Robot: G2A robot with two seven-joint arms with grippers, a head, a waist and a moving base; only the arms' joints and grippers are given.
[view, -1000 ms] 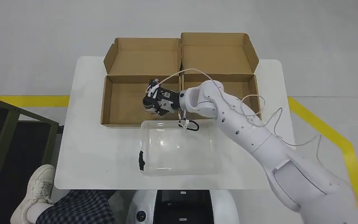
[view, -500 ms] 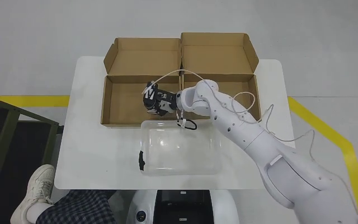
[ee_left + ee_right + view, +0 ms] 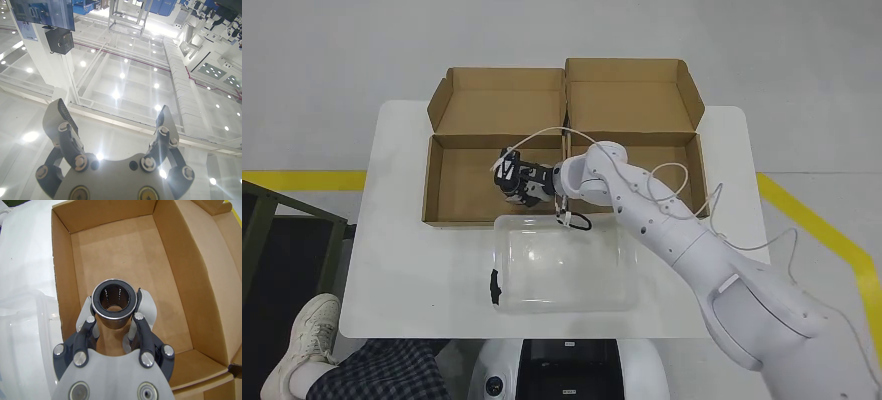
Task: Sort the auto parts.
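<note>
My right gripper (image 3: 115, 305) is shut on a dark metal cylindrical bearing (image 3: 114, 303) with a hollow bore, held end-on above the floor of the left cardboard box (image 3: 124, 256). From above, the right gripper (image 3: 510, 175) with the bearing (image 3: 506, 172) hangs over the right part of that left box (image 3: 457, 185). A second cardboard box (image 3: 682, 150) stands beside it to the right. My left gripper (image 3: 113, 117) is open and points up at a ceiling with lights.
A clear plastic bin (image 3: 562, 265) sits on the white table (image 3: 402, 260) in front of the boxes, with a small black piece (image 3: 494, 287) at its left edge. Both box lids stand open at the back. A person's shoe and leg show at the lower left.
The right arm has carried the bearing slightly to the left, further over the left box. The left gripper's earlier state is not shown.
</note>
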